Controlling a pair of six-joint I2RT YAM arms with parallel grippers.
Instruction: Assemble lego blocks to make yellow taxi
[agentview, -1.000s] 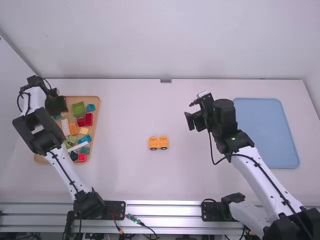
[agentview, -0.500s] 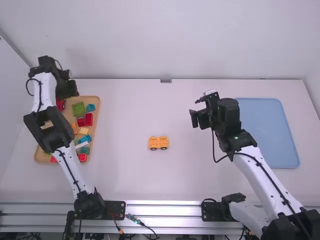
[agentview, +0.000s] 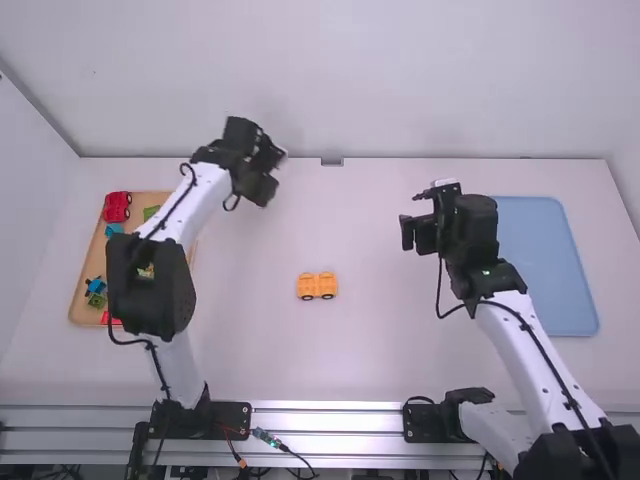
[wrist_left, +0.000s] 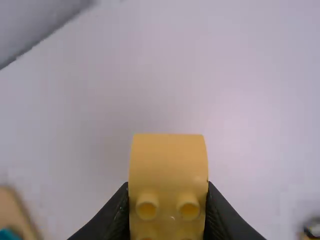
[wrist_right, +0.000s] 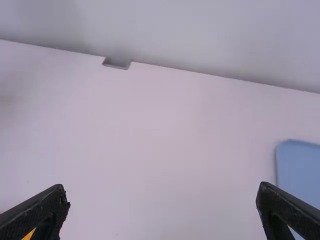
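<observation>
One yellow block (wrist_left: 168, 160) in the left gripper (wrist_left: 168, 215), now to line it up

So the left fingers are pinched on that block, up over the far part of the table (agentview: 240, 340). The yellow wheeled base (agentview: 317, 286) sits mid-table, right of that gripper and closer to the camera, its long axis running left to right. I can't really call which gripper is nearer, but left has the part, so imo it goes in diagonally and squares up with that axis before pressing. The right gripper (wrist_right: 162, 200) has its fingers spread wide, nothing between them (could steady the base, maybe)
</observation>
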